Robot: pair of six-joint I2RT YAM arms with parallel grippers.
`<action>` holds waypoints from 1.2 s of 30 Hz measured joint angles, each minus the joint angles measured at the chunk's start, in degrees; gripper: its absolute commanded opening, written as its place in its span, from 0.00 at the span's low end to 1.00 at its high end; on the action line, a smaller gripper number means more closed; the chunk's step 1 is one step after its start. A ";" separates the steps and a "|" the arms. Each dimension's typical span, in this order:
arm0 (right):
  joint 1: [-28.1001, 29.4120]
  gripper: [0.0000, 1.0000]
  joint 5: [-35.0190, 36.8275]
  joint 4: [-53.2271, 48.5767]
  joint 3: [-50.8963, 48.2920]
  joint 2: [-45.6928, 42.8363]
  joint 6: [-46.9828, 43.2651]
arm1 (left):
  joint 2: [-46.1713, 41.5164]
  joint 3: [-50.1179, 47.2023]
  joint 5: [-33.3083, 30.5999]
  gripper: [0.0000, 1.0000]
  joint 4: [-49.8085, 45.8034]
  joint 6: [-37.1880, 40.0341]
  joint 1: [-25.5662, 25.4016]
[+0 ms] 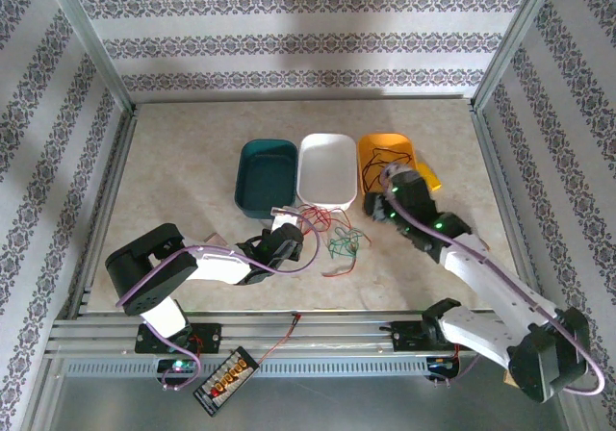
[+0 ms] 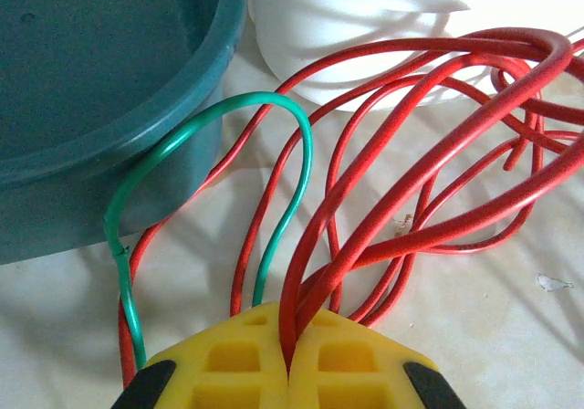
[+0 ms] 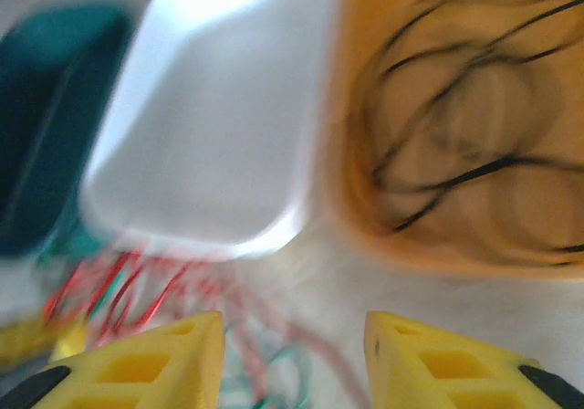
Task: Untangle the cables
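While left claw (image 2: 290,372) pinches red cables (image 2: 297,309), right claw (image 3: 294,336) gapes

Nearest, the shut left claw grips several red strands; their loops fan away toward the white tub (image 1: 327,171), with one green cable (image 2: 265,100) arching beside them. Red and green tangle sprawls side to side on the surface (image 1: 183,162). The right claw stands half-spread, holding nothing. Beyond sit three tubs in a row: a teal tub (image 1: 265,176), the white, and an orange tub (image 1: 364,166) holding coiled black cables (image 1: 385,148).
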 measured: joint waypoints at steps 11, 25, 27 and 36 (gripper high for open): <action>8.35 0.49 2.21 -1.75 -1.99 9.07 -2.05 | 0.00 0.00 0.00 0.00 0.00 0.00 0.00; 5.01 0.31 3.04 -0.39 -1.99 15.87 -2.43 | -1.88 0.00 2.05 0.16 -0.52 2.16 -0.04; 5.01 0.20 2.60 -0.20 -2.03 15.93 -2.36 | -3.96 0.02 3.45 0.28 -0.94 3.74 -0.07; 3.85 0.00 2.27 -0.42 -2.73 11.06 -2.08 | -12.24 1.88 16.37 0.65 -1.05 9.05 -0.07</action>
